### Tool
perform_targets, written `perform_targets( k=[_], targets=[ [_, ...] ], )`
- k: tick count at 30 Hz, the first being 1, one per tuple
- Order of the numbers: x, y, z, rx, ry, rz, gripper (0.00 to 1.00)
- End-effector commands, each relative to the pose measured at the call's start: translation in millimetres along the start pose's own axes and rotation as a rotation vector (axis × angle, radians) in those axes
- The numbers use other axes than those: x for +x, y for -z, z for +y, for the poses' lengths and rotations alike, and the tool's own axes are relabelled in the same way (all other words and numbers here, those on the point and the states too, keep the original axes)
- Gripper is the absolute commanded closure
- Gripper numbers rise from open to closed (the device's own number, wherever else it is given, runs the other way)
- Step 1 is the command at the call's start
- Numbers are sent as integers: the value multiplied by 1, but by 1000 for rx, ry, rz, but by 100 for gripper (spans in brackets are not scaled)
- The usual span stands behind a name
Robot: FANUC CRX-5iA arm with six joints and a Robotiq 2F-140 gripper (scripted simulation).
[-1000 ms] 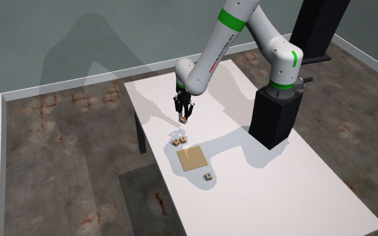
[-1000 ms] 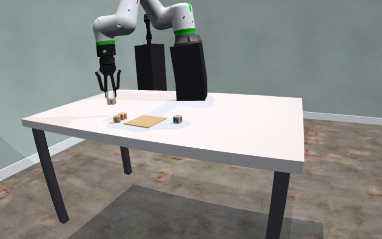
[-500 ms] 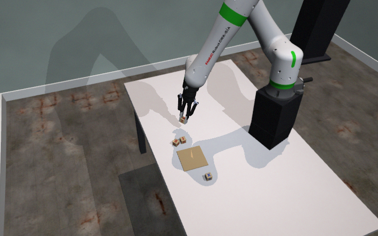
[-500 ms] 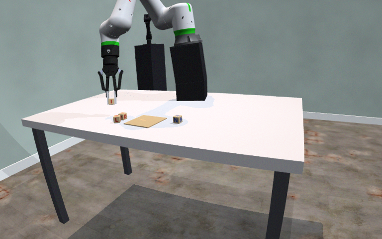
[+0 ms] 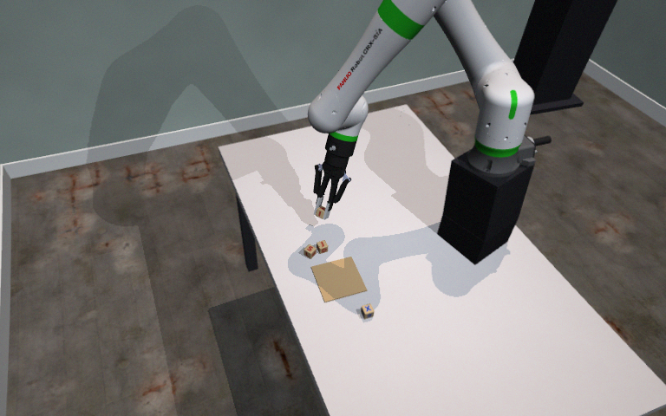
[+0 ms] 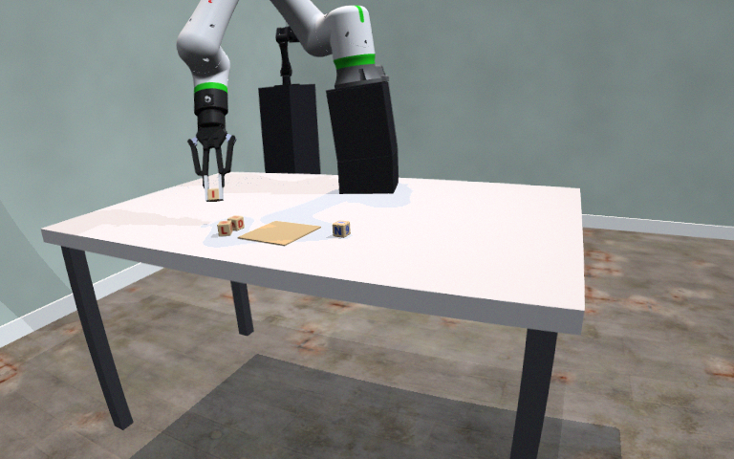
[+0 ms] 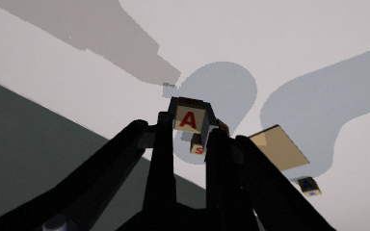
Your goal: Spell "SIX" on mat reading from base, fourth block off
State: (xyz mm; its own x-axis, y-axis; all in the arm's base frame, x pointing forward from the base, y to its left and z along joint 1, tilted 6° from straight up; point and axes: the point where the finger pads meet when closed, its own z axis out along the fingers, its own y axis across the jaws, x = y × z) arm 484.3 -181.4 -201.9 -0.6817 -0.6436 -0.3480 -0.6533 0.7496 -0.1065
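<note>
My gripper (image 5: 322,212) (image 6: 213,195) (image 7: 189,110) is shut on a wooden block. The held block (image 5: 321,212) (image 6: 213,194) (image 7: 188,119) is above the table, beyond the S block from the mat; it shows a red I in the top and exterior views and a red A in the wrist view. The S block (image 5: 310,251) (image 6: 224,229) (image 7: 198,146) lies off the mat, S up. Close beside it is another block (image 5: 322,246) (image 6: 237,223) with a red top letter like J, partly hidden by a finger in the wrist view. The X block (image 5: 367,310) (image 6: 340,229) (image 7: 310,187) lies off the opposite side, X up. The tan mat (image 5: 339,281) (image 6: 280,232) (image 7: 280,148) lies flat and bears no block.
The white table (image 5: 481,334) (image 6: 444,250) carries everything. The robot's black pedestal (image 5: 473,221) (image 6: 364,136) stands at its far long side in the exterior view. The S block and its neighbour sit close to one mat edge. Arm shadows cross the mat and table.
</note>
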Motion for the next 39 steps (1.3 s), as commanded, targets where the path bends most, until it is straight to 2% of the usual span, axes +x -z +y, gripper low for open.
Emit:
perform_targets(
  k=[1, 5, 6, 14, 20, 22, 26, 39],
  targets=[
    [6, -1, 2, -23, 9, -137, 84],
    [6, -1, 1, -19, 10, -168, 84],
    [6, -1, 1, -19, 10, -215, 84],
    [7, 0, -1, -13, 10, -339, 84],
    [10, -1, 0, -15, 9, -486, 84],
    [10, -1, 0, -15, 9, -486, 84],
    [11, 1, -3, 0, 9, -603, 84],
    [12, 0, -4, -3, 9, -624, 84]
  ],
)
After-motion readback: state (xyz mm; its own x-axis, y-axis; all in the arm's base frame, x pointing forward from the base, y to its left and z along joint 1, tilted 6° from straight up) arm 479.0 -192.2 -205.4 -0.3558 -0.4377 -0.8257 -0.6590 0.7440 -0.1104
